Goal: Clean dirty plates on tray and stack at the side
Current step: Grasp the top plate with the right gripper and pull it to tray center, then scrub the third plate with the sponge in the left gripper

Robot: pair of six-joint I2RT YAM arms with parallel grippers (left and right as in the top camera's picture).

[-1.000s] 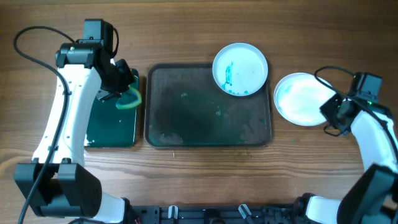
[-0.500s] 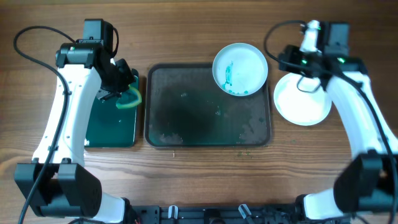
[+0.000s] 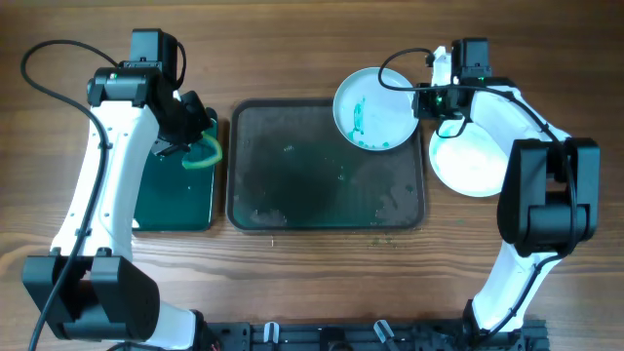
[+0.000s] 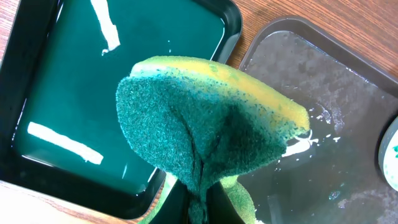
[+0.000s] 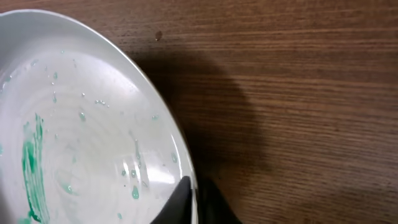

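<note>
One dirty plate (image 3: 376, 107) with teal smears rests on the back right corner of the dark grey tray (image 3: 292, 185). My right gripper (image 3: 422, 102) is shut on that plate's right rim, which sits between the fingers in the right wrist view (image 5: 194, 202); the plate (image 5: 81, 143) fills the left of that view. A clean white plate (image 3: 478, 161) lies on the table to the right of the tray; I cannot tell whether others lie under it. My left gripper (image 4: 199, 208) is shut on a yellow-green sponge (image 4: 211, 124), held over the right edge of the small tray (image 3: 200, 156).
A smaller black tray with green liquid (image 3: 175, 190) stands left of the grey tray; it also shows in the left wrist view (image 4: 124, 81). The grey tray's wet floor (image 4: 336, 124) carries green specks. Bare wood lies behind and in front of the trays.
My right arm swung from the front right of the clean plate to the back and closed on the dirty plate's right rim. The left arm and sponge have not moved.
</note>
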